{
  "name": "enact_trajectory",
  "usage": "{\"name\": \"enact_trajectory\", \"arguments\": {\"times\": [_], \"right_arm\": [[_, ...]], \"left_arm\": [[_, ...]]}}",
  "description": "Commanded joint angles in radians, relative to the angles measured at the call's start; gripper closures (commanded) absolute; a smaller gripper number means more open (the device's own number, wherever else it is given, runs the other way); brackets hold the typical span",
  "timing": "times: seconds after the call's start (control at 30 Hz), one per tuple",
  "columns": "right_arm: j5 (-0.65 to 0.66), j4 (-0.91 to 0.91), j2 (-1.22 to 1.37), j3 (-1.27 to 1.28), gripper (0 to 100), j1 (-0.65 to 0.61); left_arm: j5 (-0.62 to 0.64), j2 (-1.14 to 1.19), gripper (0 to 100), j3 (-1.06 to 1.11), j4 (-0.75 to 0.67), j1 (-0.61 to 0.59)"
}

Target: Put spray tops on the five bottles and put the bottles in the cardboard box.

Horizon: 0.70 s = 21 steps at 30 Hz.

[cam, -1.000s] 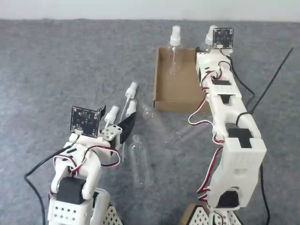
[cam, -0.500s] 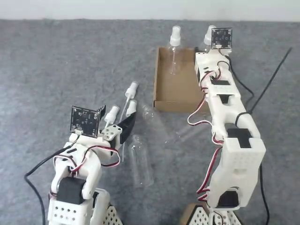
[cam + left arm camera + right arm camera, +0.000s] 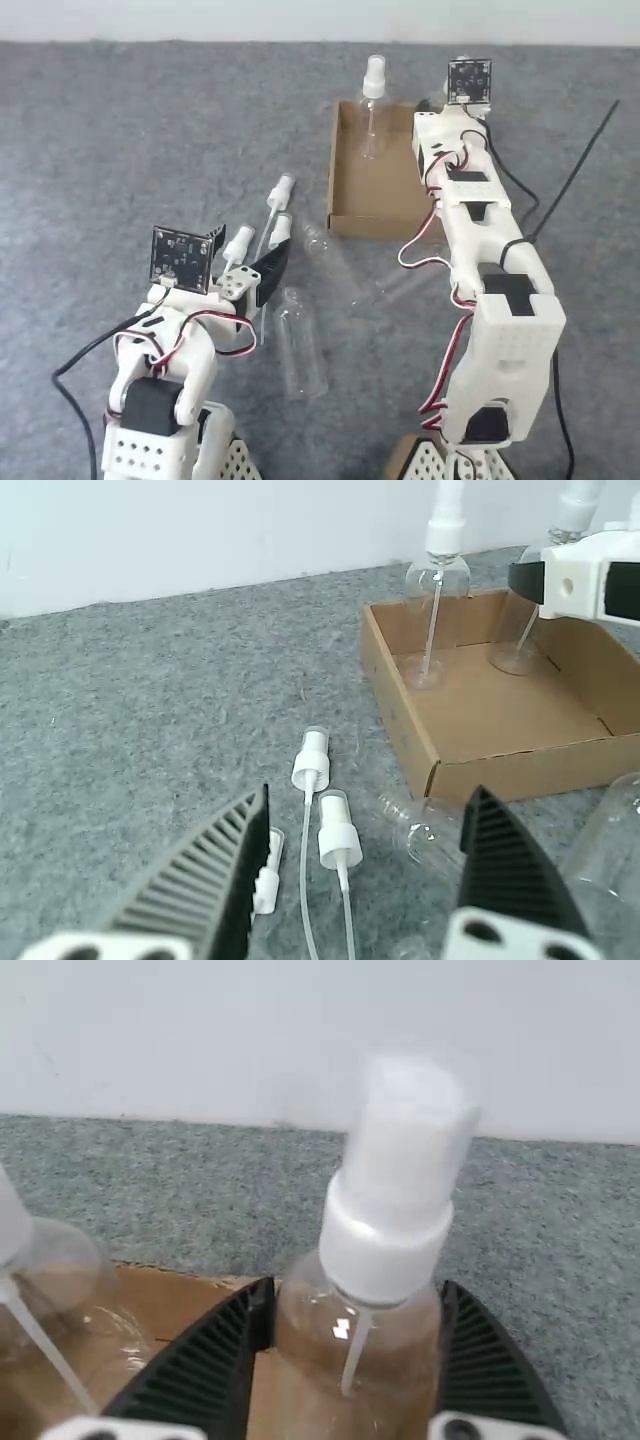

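Note:
The cardboard box [image 3: 350,205] lies at the table's far middle, with one clear bottle with a spray top [image 3: 373,105] standing in its far end. A second topped bottle [image 3: 365,1330] stands at the box's far right corner, and my right gripper [image 3: 355,1295] is opening around it, jaws on both sides. In the left wrist view this bottle [image 3: 525,630] rests on the box floor [image 3: 500,715]. My left gripper [image 3: 370,800] is open, low over three loose spray tops [image 3: 311,760] [image 3: 337,832] [image 3: 266,870]. Uncapped bottles [image 3: 300,345] [image 3: 328,250] lie between the arms.
Grey felt covers the table, with a white wall behind. The right arm [image 3: 480,230] stretches along the box's right side. A third clear bottle [image 3: 405,283] lies against that arm. Cables [image 3: 575,180] trail on the right.
My right arm has shifted slightly to the left, and its bottle's spray top is now hidden behind the wrist camera. The left arm has kept still.

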Motion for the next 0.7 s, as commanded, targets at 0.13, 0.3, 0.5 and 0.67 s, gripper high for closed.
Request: {"name": "enact_trajectory", "arguments": {"times": [0.13,0.3,0.5,0.67], "right_arm": [[-0.005,-0.010,-0.021,-0.072,80.0,-0.008],[0.006,-0.010,-0.022,-0.074,79.9,-0.008],[0.064,-0.010,-0.022,-0.075,79.9,-0.024],[0.064,-0.010,-0.022,-0.075,79.9,-0.024]], "left_arm": [[-0.003,-0.009,72,-0.004,-0.021,-0.002],[-0.003,-0.009,72,-0.002,-0.021,-0.002],[-0.003,-0.009,72,-0.002,-0.021,-0.003],[-0.003,-0.009,72,-0.002,-0.021,-0.003]]}}
